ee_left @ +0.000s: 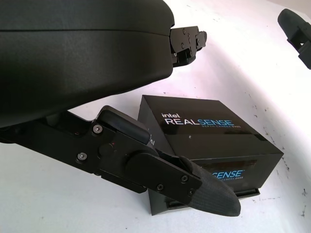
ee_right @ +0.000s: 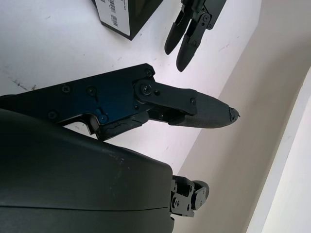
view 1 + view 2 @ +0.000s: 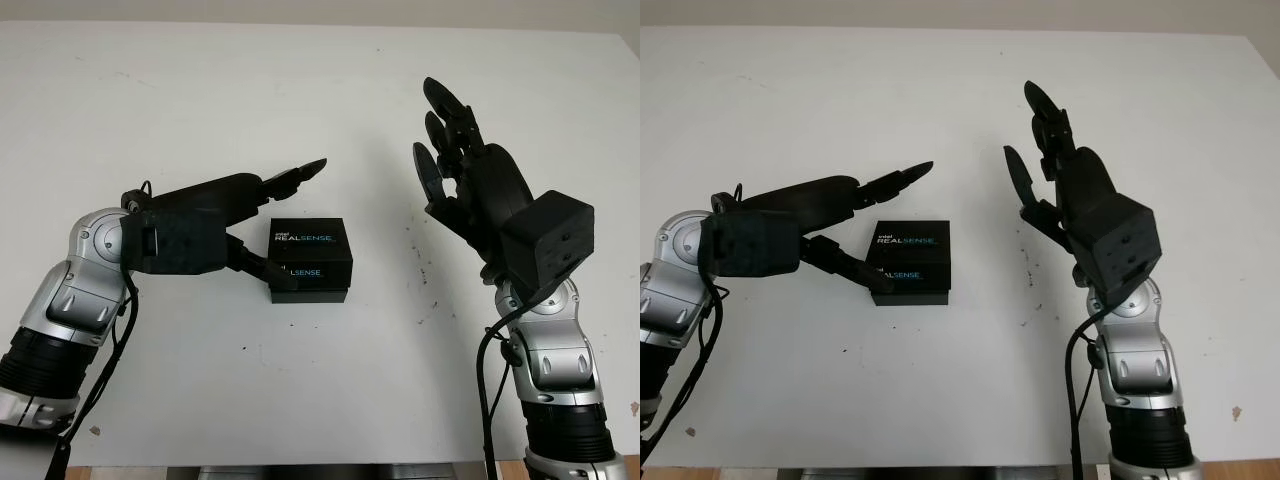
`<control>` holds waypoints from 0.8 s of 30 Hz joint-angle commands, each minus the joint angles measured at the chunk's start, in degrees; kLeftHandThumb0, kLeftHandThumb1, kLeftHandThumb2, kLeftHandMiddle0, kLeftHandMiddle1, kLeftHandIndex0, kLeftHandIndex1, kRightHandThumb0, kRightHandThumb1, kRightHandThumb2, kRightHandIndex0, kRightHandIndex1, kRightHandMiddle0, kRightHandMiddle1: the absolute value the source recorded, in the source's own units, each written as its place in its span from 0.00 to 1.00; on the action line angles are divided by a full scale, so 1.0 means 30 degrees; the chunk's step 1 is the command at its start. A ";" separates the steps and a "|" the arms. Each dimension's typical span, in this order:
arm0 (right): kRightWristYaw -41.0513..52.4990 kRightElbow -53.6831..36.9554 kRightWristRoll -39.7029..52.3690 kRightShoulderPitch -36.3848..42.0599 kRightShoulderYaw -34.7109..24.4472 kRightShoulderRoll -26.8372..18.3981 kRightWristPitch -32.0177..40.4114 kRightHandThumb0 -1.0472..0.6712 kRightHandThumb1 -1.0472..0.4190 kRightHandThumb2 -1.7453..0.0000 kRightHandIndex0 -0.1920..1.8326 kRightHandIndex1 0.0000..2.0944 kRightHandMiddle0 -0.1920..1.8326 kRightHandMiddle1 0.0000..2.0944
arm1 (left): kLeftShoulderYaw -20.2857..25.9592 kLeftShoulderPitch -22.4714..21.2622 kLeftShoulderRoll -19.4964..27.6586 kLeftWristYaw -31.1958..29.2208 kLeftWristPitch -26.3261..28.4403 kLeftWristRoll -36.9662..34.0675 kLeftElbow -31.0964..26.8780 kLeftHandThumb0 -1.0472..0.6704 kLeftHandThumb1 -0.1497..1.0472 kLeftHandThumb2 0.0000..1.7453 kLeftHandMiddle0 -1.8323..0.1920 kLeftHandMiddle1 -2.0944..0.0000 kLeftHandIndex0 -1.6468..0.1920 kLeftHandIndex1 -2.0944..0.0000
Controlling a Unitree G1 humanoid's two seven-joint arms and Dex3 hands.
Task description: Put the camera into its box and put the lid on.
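Black box (image 3: 311, 259) with white-blue lettering, lid (image 3: 309, 241) on slightly askew, table centre. Left hand (image 3: 262, 222) at box's 9 o'clock, empty, unclenched. Right hand (image 3: 452, 150) raised at 2 o'clock, empty. White scuffed table (image 3: 200, 100).

We count one black box (image 3: 311, 272), one lid (image 3: 309, 241) on it, and two robot hands: left hand (image 3: 262, 215), right hand (image 3: 470, 185). One white surface (image 3: 200, 90).
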 commanded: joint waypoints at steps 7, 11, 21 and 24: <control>-0.0131 -0.0487 0.0030 0.0221 -0.0087 -0.0052 0.0256 0.22 0.00 0.66 0.09 0.03 0.05 0.15 | -0.0174 -0.0265 0.0416 -0.0421 -0.0009 0.0363 -0.0226 0.04 0.95 0.03 0.96 0.98 0.97 0.97; -0.0124 -0.0502 0.0134 0.0192 -0.0131 -0.0041 0.0341 0.23 0.00 0.66 0.09 0.02 0.05 0.15 | -0.0187 -0.0298 0.0500 -0.0795 -0.0010 0.0238 -0.0359 0.03 0.94 0.03 0.97 0.98 0.96 0.97; -0.0185 -0.0447 0.0060 0.0115 -0.0121 -0.0055 0.0373 0.22 0.00 0.66 0.09 0.03 0.06 0.13 | -0.0328 -0.0193 0.0301 -0.0984 0.0994 0.0324 -0.0487 0.04 0.93 0.03 0.95 0.97 0.96 0.97; -0.0274 -0.0584 0.0001 0.0148 -0.0096 -0.0050 0.0591 0.22 0.00 0.66 0.10 0.03 0.06 0.13 | -0.0305 -0.0233 0.0098 -0.1027 0.1588 0.0085 -0.0327 0.04 0.94 0.03 0.93 0.96 0.97 0.98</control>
